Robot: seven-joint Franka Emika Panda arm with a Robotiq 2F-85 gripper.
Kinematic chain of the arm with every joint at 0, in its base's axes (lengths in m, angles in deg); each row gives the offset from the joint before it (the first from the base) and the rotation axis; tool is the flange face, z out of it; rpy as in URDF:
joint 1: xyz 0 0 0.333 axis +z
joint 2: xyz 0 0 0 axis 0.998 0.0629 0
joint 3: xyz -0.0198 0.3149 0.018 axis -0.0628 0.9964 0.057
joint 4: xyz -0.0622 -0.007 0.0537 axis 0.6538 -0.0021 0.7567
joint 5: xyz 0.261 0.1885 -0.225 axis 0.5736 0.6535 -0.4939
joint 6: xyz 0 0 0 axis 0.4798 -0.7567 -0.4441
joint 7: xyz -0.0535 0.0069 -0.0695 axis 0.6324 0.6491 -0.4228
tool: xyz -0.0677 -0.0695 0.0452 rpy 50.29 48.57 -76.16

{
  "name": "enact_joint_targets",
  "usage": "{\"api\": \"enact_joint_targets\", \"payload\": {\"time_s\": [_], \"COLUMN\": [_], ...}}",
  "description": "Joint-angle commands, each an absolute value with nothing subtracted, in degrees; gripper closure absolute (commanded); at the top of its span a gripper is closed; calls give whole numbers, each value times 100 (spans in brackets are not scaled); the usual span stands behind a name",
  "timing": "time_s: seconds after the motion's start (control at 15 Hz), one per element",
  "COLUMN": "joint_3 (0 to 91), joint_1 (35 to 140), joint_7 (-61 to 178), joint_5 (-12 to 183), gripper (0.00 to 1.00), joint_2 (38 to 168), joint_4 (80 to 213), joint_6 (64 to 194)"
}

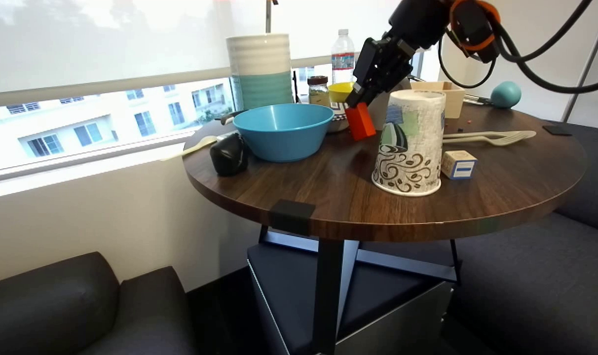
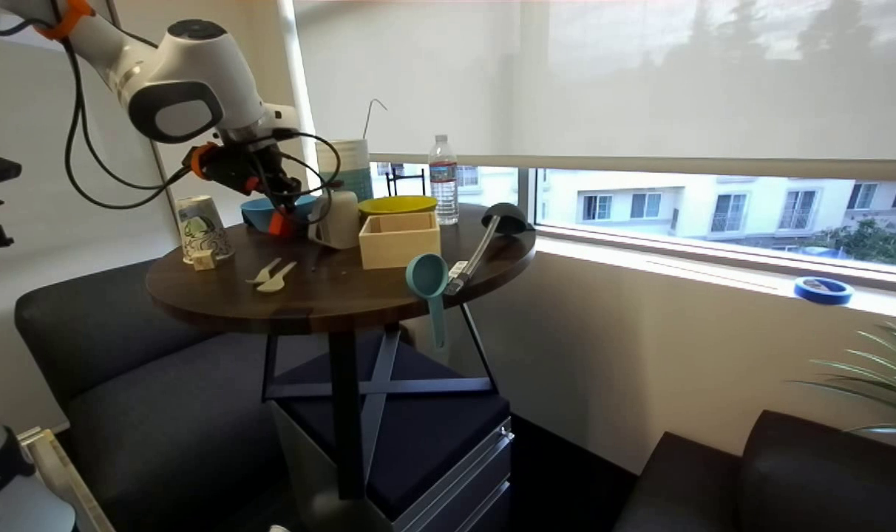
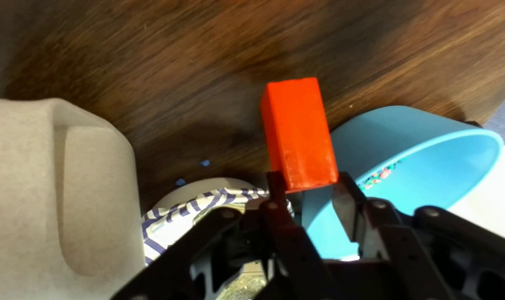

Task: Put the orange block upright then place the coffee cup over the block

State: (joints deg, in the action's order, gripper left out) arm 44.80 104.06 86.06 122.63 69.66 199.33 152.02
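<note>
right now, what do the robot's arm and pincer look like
The arm is white and rounded, with a pale joint cap ringed in black, orange bands and loose black cables. The pincer is black, angular and two-fingered, with small round pivots.

A pale blind [image 2: 611, 81] partly covers the daylit window [image 2: 714, 210]; dark seats [image 2: 684, 476] stand below.

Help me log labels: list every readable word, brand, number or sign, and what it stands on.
"IKA": on the white robot part, cut off by the picture's edge.
Too small or blurred to read: labels on water bottle and pale cube, white tag by ladle.
</note>
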Motion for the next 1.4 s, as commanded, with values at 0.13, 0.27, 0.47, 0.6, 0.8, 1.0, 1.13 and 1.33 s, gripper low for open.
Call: {"api": "enact_joint_targets", "payload": {"time_s": [0.13, 0.27, 0.47, 0.6, 0.8, 1.0, 1.13, 1.33], "joint_3": [4035, 3907, 3810, 3745, 3639, 3473, 3381, 3244], "joint_1": [10961, 11050, 11048, 11083, 11185, 11390, 11500, 11645], "joint_7": [10097, 10441, 10723, 10966, 11339, 11794, 12027, 12296], "joint_5": [13281, 13492, 13518, 13595, 13732, 14005, 14140, 14294], "gripper": [91, 91, 91, 91, 91, 91, 91, 91], "joint_2": [6572, 6493, 6412, 6352, 6244, 6160, 6123, 6040], "joint_4": [20305, 20411, 20586, 20673, 20808, 20929, 20995, 21075], "joint_6": [15538, 15544, 15564, 15632, 15830, 16003, 16091, 16150]}}
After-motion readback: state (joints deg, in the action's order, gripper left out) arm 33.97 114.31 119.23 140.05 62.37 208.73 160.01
